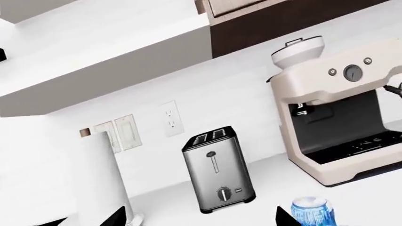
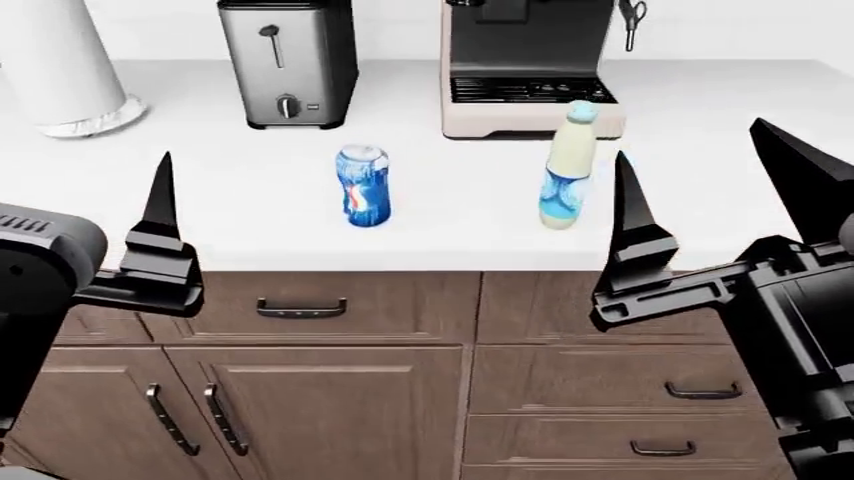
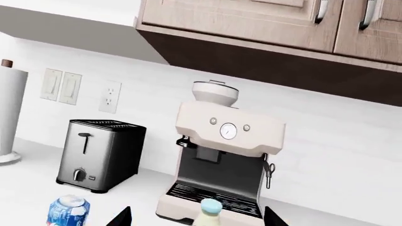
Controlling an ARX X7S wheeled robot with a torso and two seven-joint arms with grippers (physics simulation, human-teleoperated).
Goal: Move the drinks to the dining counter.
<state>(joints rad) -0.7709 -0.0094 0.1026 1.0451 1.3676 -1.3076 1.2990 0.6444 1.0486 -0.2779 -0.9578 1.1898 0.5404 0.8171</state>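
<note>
While both arms hang in front of the cabinet fronts, neither gripper holds anything. Left gripper is spread wide, only one dark finger shows in the head view, both tips peek in at the edge of the left wrist view. Right gripper is also spread wide, finger on one side, second finger well apart from it.

Blue soda can stands upright on the white counter, ahead of the left gripper and off toward the robot's right, not touching it. In the left wrist view the can sits just beside one fingertip. Cream bottle with light-blue cap stands upright, ahead of the right gripper and just off its left finger, apart from it. Right wrist view puts the bottle cap between the two fingertips, can off to the side.

Farther back from both grippers: toaster, coffee machine right behind the bottle, paper towel roll. Brown drawers sit under the counter, level with the grippers.
</note>
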